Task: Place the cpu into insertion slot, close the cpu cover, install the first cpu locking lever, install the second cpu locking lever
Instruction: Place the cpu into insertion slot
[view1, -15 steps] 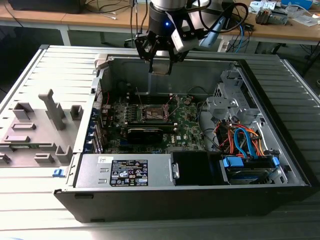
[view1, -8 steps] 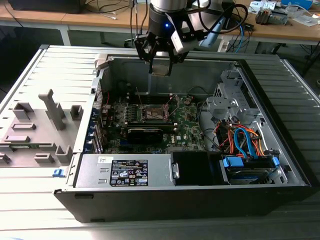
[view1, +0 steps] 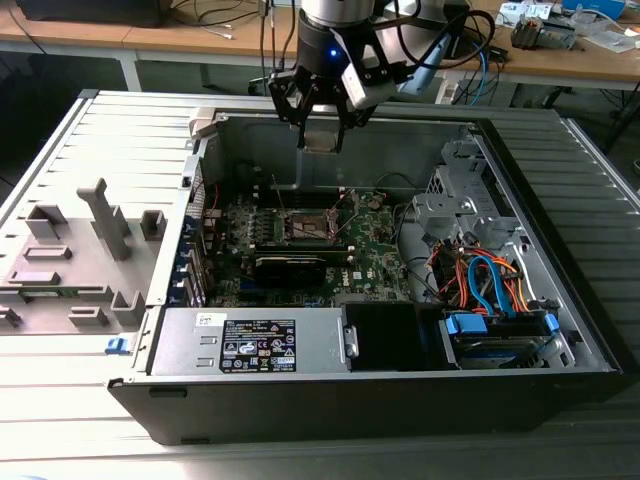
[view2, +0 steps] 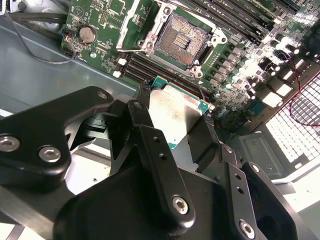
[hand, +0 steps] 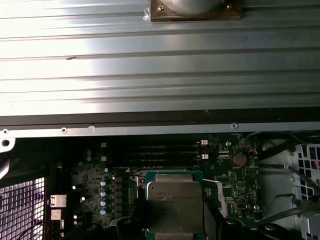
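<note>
So the arm's black tool (view1: 321, 132) is hanging at about 12 o'clock over the open black metal computer case (view1: 330, 405) in the exterior view, up near its back wall. Its fingers are clamping the cpu (view2: 172, 115), a small flat square chip with a silver metal lid and a green edge, gripping it on two opposite sides, and it's being held well clear of the board. The small square insertion slot (view2: 182, 42), with its brownish contact field and silver rim, is sitting on the green motherboard (view1: 385, 265) toward 6 o'clock from the tool in the exterior view, and it's lying bare. The thin silver frame of the cpu cover (view2: 131, 27) is looking flipped up at the slot's edge. A silver power supply box (view1: 250, 342) is sitting at 6 o'clock of the slot, with orange and blue cables (view1: 490, 280) bunching up at 3 o'clock. The case is resting on a grey ribbed surface (view1: 90, 130).
</note>
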